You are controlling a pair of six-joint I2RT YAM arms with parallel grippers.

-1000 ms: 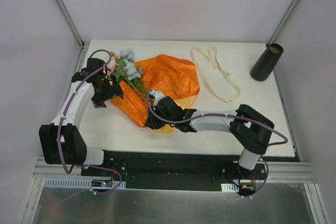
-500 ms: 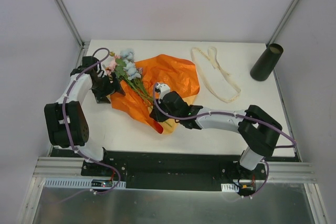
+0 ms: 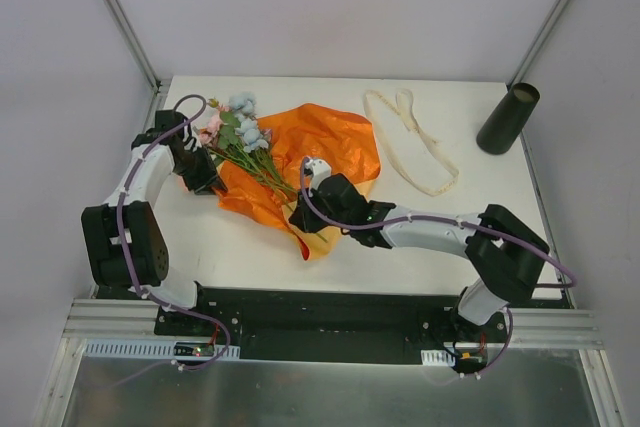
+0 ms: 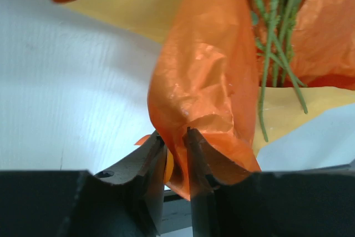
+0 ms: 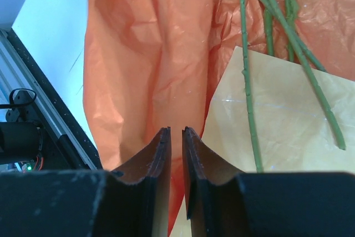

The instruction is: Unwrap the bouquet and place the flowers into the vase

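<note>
1. The left claw [image 4: 175, 132] is clamped on a fold at the left edge of the orange wrapping paper [image 3: 330, 142] (the fold stands up between its jaws).
2. The right claw [image 5: 176, 131] sits at the paper's near tip. Its jaws are almost together with a strip of paper showing between them, but the paper lies beyond them and they hold nothing.
3. The flowers [image 3: 240, 127] lie on the spread paper, blooms toward the desk's [image 3: 250, 247] far left, green stems [image 5: 247, 81] crossing its pale yellow inner face.
4. The cream ribbon [image 3: 415, 147] lies loose on the desk, right of the paper.
5. The vase [image 3: 508, 119] stands at the far right corner, well apart from the flowers.
</note>
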